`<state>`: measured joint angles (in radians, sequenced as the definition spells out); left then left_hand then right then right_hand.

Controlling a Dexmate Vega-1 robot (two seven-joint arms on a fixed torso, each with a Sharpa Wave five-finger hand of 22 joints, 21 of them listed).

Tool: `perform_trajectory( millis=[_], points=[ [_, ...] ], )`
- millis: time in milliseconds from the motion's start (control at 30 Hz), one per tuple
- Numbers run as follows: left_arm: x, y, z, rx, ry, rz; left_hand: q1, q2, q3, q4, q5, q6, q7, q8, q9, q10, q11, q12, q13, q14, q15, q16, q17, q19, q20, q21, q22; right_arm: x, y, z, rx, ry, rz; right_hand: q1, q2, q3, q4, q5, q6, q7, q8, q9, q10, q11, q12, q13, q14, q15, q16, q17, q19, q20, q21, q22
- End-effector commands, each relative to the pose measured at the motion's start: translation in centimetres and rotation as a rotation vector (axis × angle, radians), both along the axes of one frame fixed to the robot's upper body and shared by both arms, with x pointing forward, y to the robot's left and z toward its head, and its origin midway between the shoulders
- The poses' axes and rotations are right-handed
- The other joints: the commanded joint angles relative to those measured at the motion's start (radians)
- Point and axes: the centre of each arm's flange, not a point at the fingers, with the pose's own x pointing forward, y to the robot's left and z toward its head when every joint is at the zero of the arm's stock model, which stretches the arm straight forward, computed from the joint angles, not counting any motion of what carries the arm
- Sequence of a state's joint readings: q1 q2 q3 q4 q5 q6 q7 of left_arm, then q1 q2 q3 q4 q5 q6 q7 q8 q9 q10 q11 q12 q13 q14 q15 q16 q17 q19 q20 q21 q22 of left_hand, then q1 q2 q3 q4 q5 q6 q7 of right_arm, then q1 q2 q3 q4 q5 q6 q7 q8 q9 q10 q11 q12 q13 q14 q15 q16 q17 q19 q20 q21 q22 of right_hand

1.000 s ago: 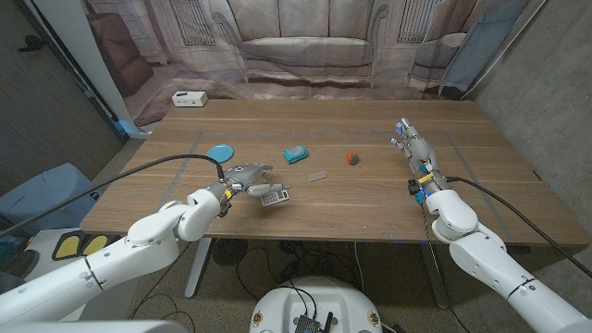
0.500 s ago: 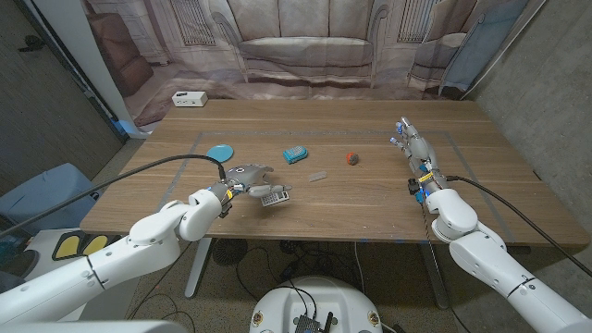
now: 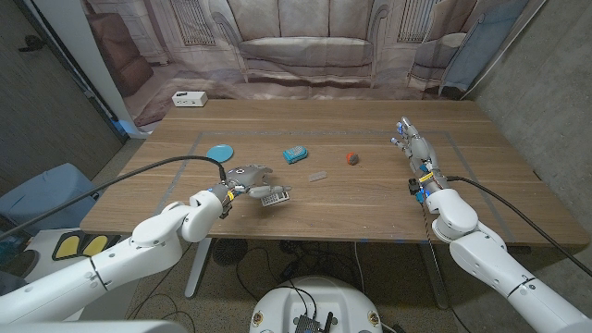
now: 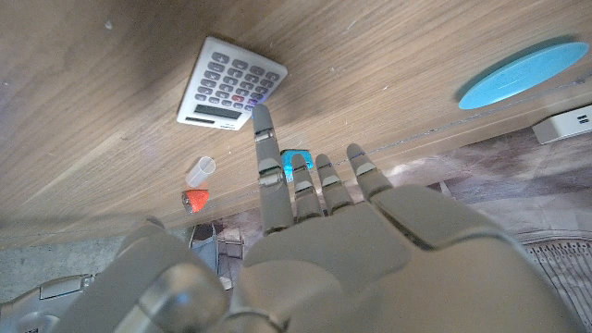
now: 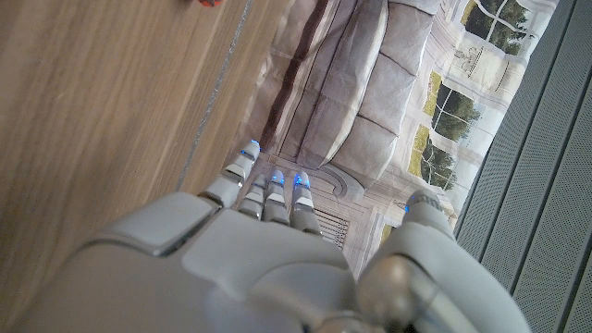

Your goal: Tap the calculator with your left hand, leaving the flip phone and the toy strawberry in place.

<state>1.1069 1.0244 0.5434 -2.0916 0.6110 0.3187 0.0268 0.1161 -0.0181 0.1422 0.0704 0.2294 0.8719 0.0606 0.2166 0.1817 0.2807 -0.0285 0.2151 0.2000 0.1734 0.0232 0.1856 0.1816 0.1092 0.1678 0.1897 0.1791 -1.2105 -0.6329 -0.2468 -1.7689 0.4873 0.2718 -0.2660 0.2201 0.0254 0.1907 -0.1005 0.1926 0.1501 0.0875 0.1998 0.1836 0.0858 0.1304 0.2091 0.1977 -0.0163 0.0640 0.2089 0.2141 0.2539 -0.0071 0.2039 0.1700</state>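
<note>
A white calculator (image 3: pixel 272 196) (image 4: pixel 229 85) lies near the table's front edge, left of centre. My left hand (image 3: pixel 243 178) (image 4: pixel 333 240) hovers just behind it, holding nothing, fingers spread; one long finger reaches to the calculator's edge, and I cannot tell whether it touches. Mid-table, further back, sit the blue flip phone (image 3: pixel 295 154) (image 4: pixel 298 159) and the red toy strawberry (image 3: pixel 351 158) (image 4: pixel 195 199). My right hand (image 3: pixel 413 148) (image 5: pixel 268 240) stands far to the right with straight fingers, empty.
A small pale cylinder (image 3: pixel 317 176) (image 4: pixel 200 171) lies between the calculator and the strawberry. A blue disc (image 3: pixel 220 152) (image 4: pixel 518 74) sits at the left. A white box (image 3: pixel 189 98) stands at the back left corner. A printed sofa backdrop hangs behind the table.
</note>
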Motion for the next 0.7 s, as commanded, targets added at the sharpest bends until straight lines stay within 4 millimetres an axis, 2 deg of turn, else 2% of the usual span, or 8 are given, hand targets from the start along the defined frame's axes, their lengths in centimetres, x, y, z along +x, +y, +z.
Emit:
perform_trajectory(
  millis=[33, 267, 700],
  points=[
    [-0.12, -0.26, -0.39, -0.004, -0.002, -0.002, 0.015, 0.004, 0.003, -0.006, 0.004, 0.007, -0.008, -0.001, 0.001, 0.006, 0.003, 0.004, 0.003, 0.012, -0.001, 0.008, -0.001, -0.004, 0.006, 0.009, 0.004, 0.08, 0.03, 0.12, 0.000, -0.007, 0.005, -0.001, 0.005, -0.002, -0.002, -0.003, 0.009, -0.001, -0.004, 0.003, 0.005, 0.006, -0.002, 0.001, 0.002, 0.009, 0.000, 0.001, 0.002, 0.005, -0.001, 0.001],
    [-0.05, -0.35, -0.49, -0.001, -0.001, 0.005, 0.020, 0.006, 0.004, -0.009, 0.004, 0.006, -0.016, -0.003, 0.001, 0.010, -0.006, 0.006, 0.003, 0.018, -0.004, 0.010, -0.001, -0.003, 0.006, 0.009, 0.004, 0.11, -0.02, 0.02, 0.002, -0.006, 0.006, -0.001, 0.005, -0.003, -0.003, -0.003, 0.010, -0.001, -0.004, 0.003, 0.006, 0.007, -0.002, 0.001, 0.002, 0.009, 0.000, 0.000, 0.003, 0.005, -0.002, 0.001],
    [0.44, -0.82, -0.69, 0.003, 0.001, -0.004, 0.031, 0.010, 0.007, -0.014, 0.004, -0.013, -0.028, -0.014, 0.001, 0.005, -0.005, 0.004, 0.003, 0.022, -0.006, 0.009, -0.001, -0.003, 0.006, 0.010, 0.004, -0.18, -0.23, -0.04, 0.011, -0.009, -0.005, -0.001, 0.005, -0.004, -0.004, -0.003, 0.010, -0.002, -0.004, 0.003, 0.007, 0.007, -0.002, 0.001, 0.003, 0.009, 0.000, 0.000, 0.003, 0.006, -0.003, 0.002]
  ],
)
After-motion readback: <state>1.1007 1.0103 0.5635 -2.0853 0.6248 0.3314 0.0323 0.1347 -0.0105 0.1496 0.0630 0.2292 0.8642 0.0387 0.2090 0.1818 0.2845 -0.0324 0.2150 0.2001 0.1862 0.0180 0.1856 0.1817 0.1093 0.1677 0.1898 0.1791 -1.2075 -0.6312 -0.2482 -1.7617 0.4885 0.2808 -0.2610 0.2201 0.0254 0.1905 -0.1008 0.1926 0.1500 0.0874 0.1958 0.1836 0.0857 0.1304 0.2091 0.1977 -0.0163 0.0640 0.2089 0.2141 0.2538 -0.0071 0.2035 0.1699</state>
